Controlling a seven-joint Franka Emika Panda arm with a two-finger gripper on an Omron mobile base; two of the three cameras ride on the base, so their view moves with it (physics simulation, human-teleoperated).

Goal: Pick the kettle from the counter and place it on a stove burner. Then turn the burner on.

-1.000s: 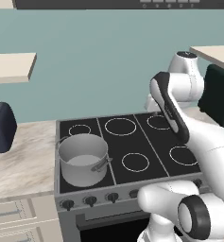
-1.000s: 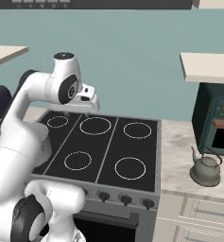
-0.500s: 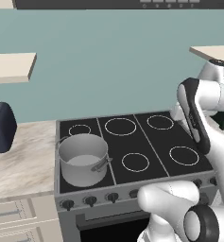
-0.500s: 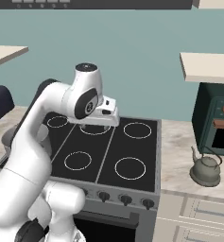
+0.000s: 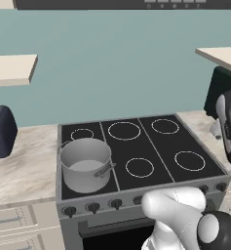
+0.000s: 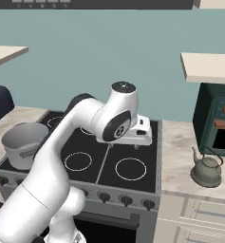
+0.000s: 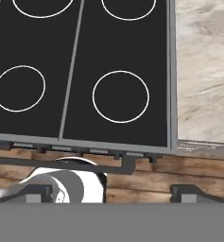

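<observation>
The small grey-green kettle (image 6: pixel 206 169) stands upright on the beige counter (image 6: pixel 179 156) to the right of the black cooktop. My gripper (image 6: pixel 135 141) hovers over the right half of the stove, left of the kettle and apart from it. In the hand view my gripper (image 7: pixel 114 191) is open with nothing between its fingertips (image 7: pixel 38 191). It looks down on the front right stove burner (image 7: pixel 120 96) and on the counter (image 7: pixel 203 71) beside it. That burner (image 6: pixel 131 169) is bare, as is the same ring (image 5: pixel 190 160) in the left base view.
A large steel pot (image 5: pixel 85 164) sits on the front left of the cooktop. A row of knobs (image 6: pixel 124 200) lines the stove front. A dark green oven-like appliance (image 6: pixel 216 124) stands behind the kettle under a shelf (image 6: pixel 206 66). A dark toaster (image 5: pixel 0 132) stands far left.
The arm has swung to the right across the cooktop, from the back middle burners toward the stove's right side. The gripper has stayed open. Kettle and pot have not moved.
</observation>
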